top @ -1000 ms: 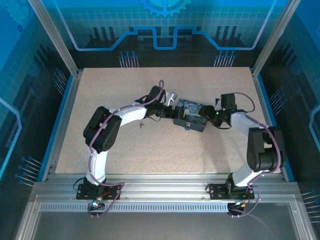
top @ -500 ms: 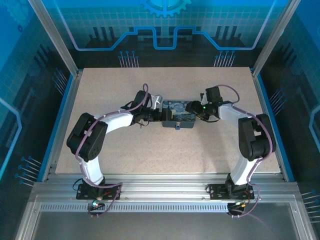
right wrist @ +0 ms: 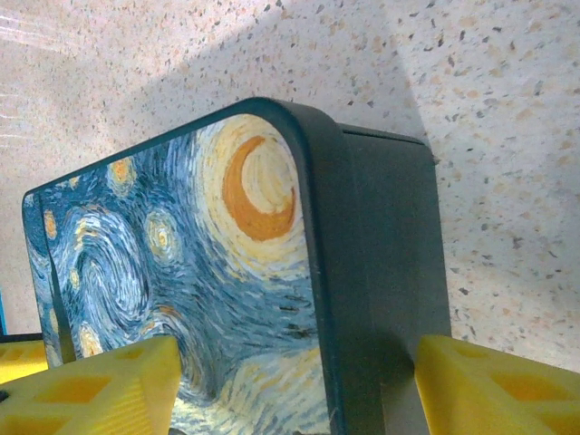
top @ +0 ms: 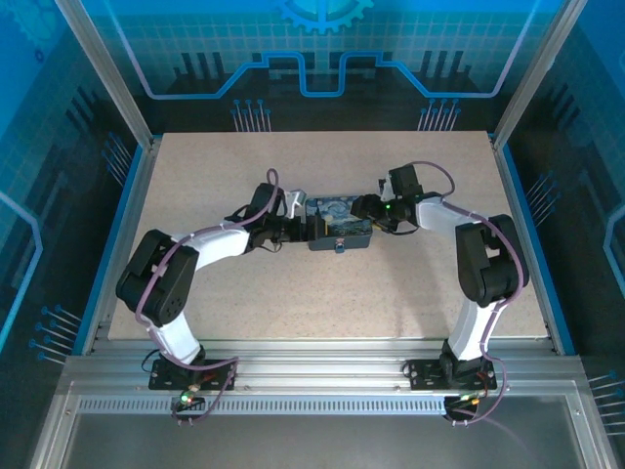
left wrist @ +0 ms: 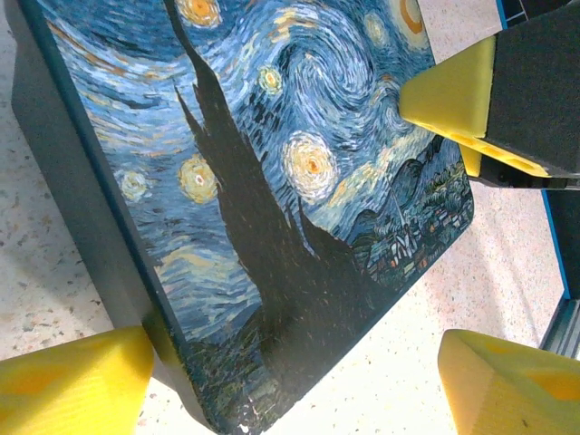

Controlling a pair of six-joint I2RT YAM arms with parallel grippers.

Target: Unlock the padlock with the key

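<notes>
Top external view: the left gripper [top: 299, 227] sits at the left end of the tin [top: 340, 221], which lies mid-worktop [top: 322, 293]. The padlock [top: 337, 247], a small silvery piece, hangs at the tin's near edge. The right gripper [top: 362, 208] meets the tin's right end. Left wrist view: the left gripper [left wrist: 290, 390] is open, one finger [left wrist: 63, 381] against the tin's wall [left wrist: 82, 236], the other clear of it. Right wrist view: the right gripper [right wrist: 299, 390] is spread wide, straddling the tin's end [right wrist: 381, 263].
</notes>
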